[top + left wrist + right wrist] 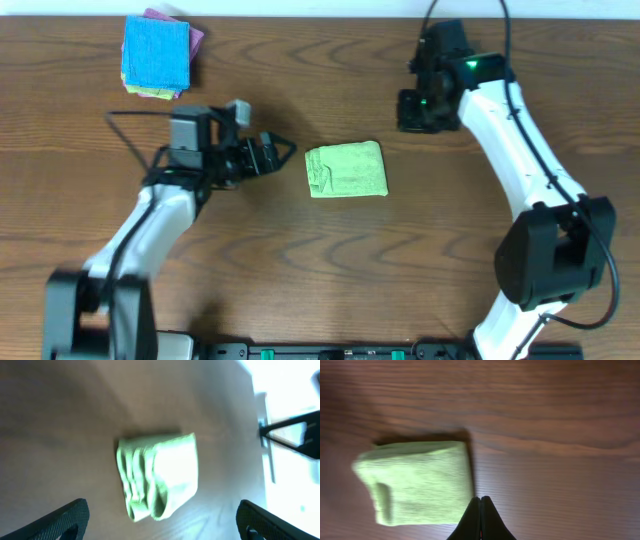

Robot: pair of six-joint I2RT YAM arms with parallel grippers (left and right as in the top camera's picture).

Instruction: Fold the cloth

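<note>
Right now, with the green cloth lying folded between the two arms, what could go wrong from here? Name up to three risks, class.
1. The cloth has bunched, loose layers along the edge facing the left claw. Nothing pins them, so the fold may spring open.
2. That claw stands open just beside the edge, and any forward move could snag the layers.
3. The right claw, shut, points near the cloth's opposite edge, so a low sweep might drag it.
</note>
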